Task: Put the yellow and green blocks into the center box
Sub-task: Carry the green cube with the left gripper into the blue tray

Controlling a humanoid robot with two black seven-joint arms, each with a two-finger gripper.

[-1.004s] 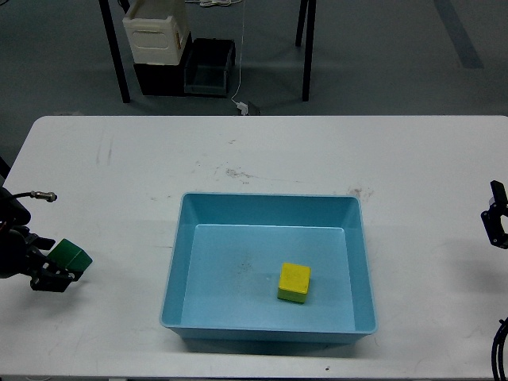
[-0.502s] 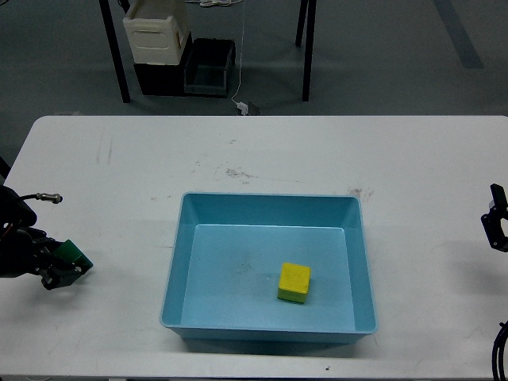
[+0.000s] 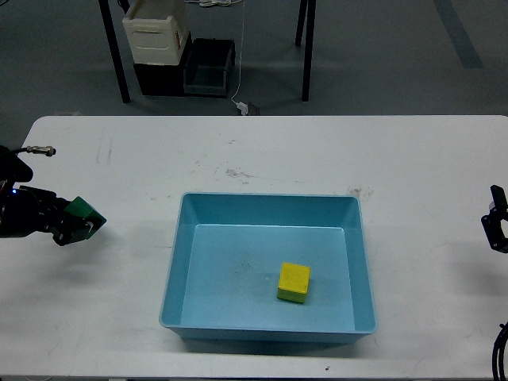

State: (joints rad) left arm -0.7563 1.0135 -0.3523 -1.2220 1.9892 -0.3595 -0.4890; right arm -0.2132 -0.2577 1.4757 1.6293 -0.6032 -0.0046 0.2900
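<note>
A yellow block (image 3: 294, 282) lies inside the blue box (image 3: 268, 205) at the middle of the white table. My left gripper (image 3: 73, 225) is at the left edge, shut on a green block (image 3: 84, 212) and holding it above the table, left of the box. My right gripper (image 3: 497, 225) shows only partly at the right edge, dark and small, away from the box; I cannot tell how its fingers stand.
The white table (image 3: 262, 155) has faint scuff marks behind the box. Beyond its far edge, on the floor, stand dark table legs, a cream container (image 3: 155, 33) and a black crate (image 3: 209, 67).
My left gripper has lifted with the green block, moving up and slightly right toward the box. The right gripper and yellow block have not moved.
</note>
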